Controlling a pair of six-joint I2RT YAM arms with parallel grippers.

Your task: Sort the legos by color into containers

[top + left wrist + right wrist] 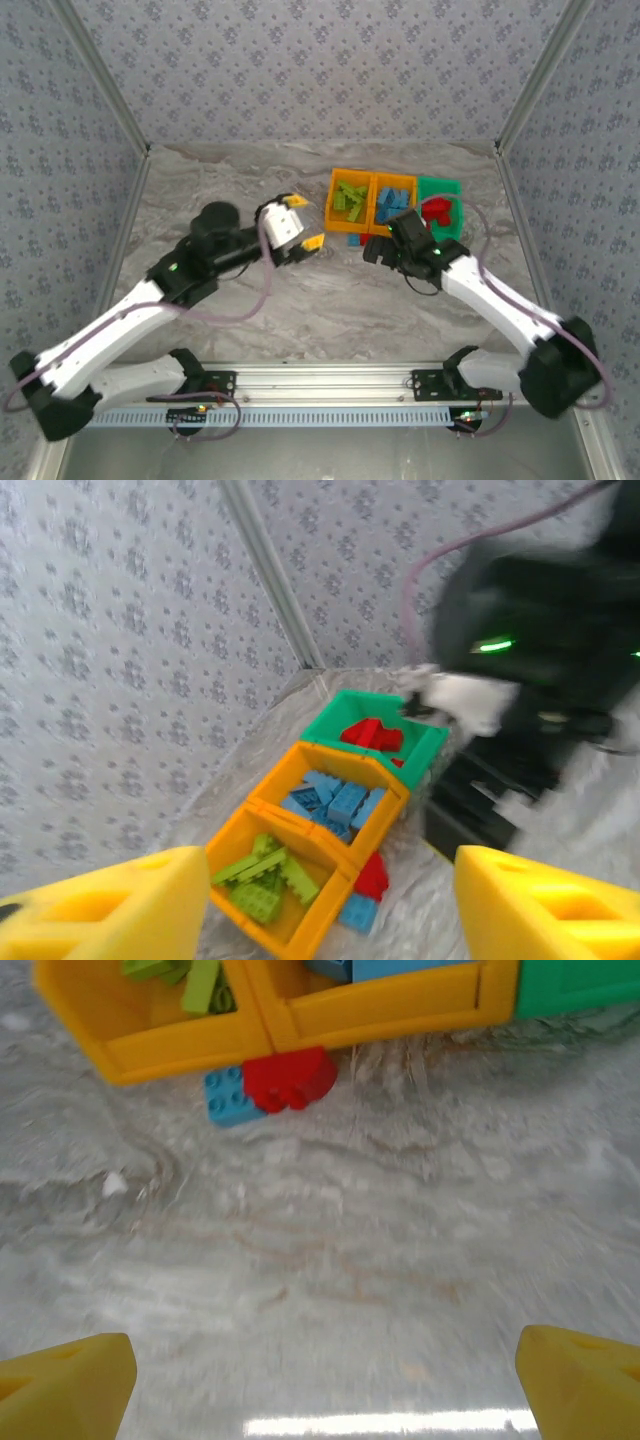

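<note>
Against the front wall of the two orange bins [400, 1005], a red brick [290, 1078] and a light blue brick [230, 1095] lie touching on the table [330, 1260], unsorted. Other bricks sit by color inside, reds in the green bin [422, 758]. We see the right gripper [322, 1385] spread and empty, facing the pair; the left gripper [304, 221] is likewise spread. We judge these bricks light, rigid and slick: pinch across the flat side walls, not the studs.
</note>
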